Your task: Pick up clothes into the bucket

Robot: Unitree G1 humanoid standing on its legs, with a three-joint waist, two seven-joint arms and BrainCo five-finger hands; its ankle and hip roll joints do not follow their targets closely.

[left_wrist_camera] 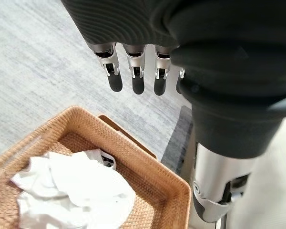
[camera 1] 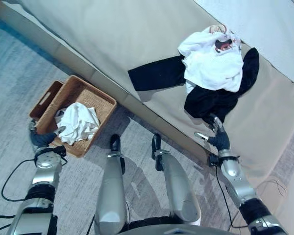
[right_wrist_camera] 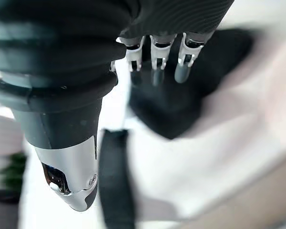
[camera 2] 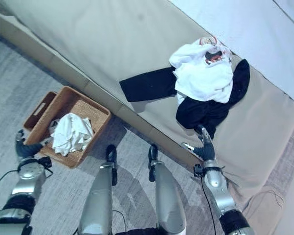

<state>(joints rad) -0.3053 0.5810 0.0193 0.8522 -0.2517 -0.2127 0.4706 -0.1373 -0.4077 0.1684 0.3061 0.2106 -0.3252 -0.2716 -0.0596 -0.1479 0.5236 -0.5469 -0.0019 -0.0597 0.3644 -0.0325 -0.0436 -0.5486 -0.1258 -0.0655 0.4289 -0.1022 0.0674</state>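
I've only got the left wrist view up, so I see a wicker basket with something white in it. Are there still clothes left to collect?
Observer: Yes. A black garment lies spread on the beige sofa, with a white garment bunched on top of it.
Operator: Where's the right hand?
Observer: The right hand is over the sofa seat, at the near edge of the black garment, fingers straight and holding nothing.
Operator: And where's the basket relative to the sofa?
Observer: The basket sits on the grey carpet right beside the sofa's front edge, on the robot's left, with the left hand open at its near corner. The white cloth already lies inside it.
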